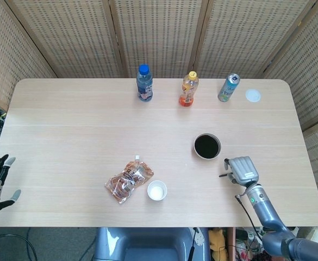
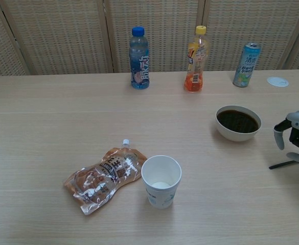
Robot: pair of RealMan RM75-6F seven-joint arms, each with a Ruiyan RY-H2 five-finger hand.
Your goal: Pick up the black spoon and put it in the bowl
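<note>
Slim black plastic spoon [image 2: 284, 164]: lying on table, beside right hand [image 1: 242, 169]. Round white bowl [image 1: 207, 147]: spoonless. Transfer pending.

Black spoon [image 2: 283, 164] lying flat on table, handle end visible; white bowl [image 1: 207, 147] just beside, dark-filled, upright

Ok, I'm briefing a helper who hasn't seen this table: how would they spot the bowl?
Start at the row of drinks along the far edge of the table and come toward the robot from the orange bottle. The bowl sits alone, just ahead of the right hand. Unlike the white paper cup, it is wide, low and dark inside.
</note>
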